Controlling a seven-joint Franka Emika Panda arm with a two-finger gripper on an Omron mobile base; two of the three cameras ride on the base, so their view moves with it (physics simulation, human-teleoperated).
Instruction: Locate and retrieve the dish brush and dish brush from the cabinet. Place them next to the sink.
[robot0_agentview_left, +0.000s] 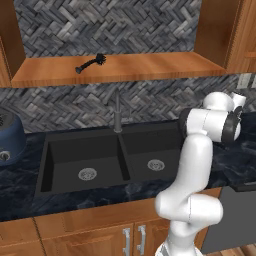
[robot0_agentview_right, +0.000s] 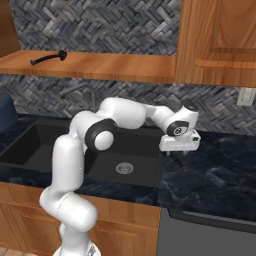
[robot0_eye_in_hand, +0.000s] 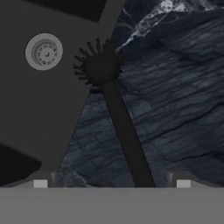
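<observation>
The two-finger gripper (robot0_agentview_right: 172, 153) hangs low over the dark blue-black marbled stone counter (robot0_agentview_right: 215, 175), just right of the matte black double-basin sink (robot0_agentview_left: 85, 160); its fingers are wide open above a black dish brush with a straight handle and bristly round head (robot0_eye_in_hand: 105, 70) — the head juts over the sink's right edge, near 1 round silver drain (robot0_eye_in_hand: 43, 51). The other black dish brush, with a long curved handle (robot0_agentview_left: 91, 63), lies on the orange-brown wooden cabinet shelf (robot0_agentview_left: 150, 67) above the slim dark grey faucet (robot0_agentview_left: 117, 112).
</observation>
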